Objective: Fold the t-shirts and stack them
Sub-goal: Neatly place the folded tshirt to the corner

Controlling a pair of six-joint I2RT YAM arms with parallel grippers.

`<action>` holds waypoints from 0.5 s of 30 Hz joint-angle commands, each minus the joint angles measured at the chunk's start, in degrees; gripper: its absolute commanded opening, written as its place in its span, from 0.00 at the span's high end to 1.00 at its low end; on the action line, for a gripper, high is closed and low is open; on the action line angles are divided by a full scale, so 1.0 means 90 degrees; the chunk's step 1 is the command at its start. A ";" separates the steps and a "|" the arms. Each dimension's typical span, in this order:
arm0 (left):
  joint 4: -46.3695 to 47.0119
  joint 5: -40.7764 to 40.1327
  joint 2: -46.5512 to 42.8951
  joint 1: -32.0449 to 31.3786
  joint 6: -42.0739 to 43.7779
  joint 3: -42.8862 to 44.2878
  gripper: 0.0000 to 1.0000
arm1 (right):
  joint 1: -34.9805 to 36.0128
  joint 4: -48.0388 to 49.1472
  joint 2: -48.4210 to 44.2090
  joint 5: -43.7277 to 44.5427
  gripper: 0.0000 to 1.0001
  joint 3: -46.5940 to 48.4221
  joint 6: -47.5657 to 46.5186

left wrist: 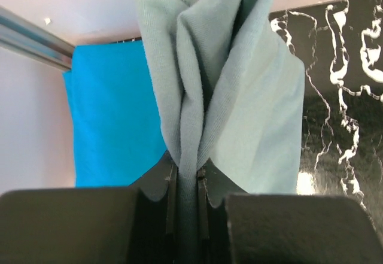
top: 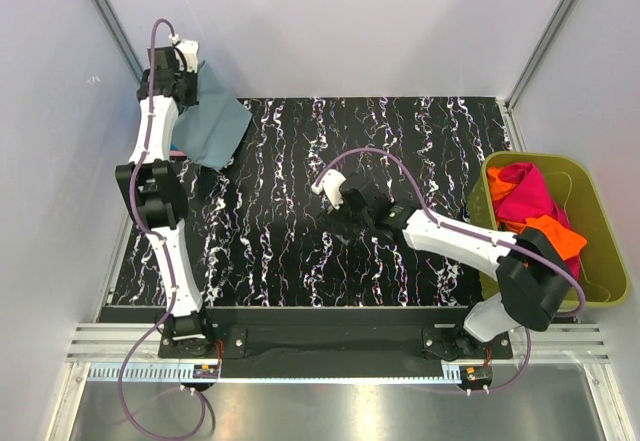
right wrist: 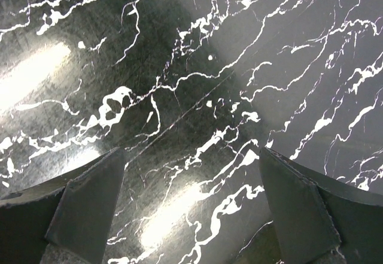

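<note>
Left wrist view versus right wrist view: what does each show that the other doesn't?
Only the left wrist: the left gripper shut on the grey-blue shirt, which hangs bunched from it, and a bright blue shirt beyond it. Only the right wrist: the right gripper open and empty above the table. Both: that black marbled table.

Matt knit t-shirt (left wrist: 251,114), glossy table (right wrist: 179,96)
</note>
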 commanded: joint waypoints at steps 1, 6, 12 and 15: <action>0.0946 0.0226 0.0094 0.0237 -0.0752 0.0580 1.00 | -0.0080 0.0189 0.0137 -0.0073 0.00 0.0386 -0.0021; 0.1814 0.0246 0.0095 0.0472 -0.1456 0.0346 1.00 | -0.0080 0.0189 0.0332 -0.0122 0.00 0.0590 0.0067; 0.2313 0.0198 0.0261 0.0667 -0.1994 0.0258 1.00 | -0.0080 0.0169 0.0488 -0.0112 0.00 0.0718 0.0136; 0.2353 0.0295 0.0378 0.0706 -0.2072 0.0209 1.00 | -0.0090 0.0160 0.0498 -0.0112 0.00 0.0737 0.0175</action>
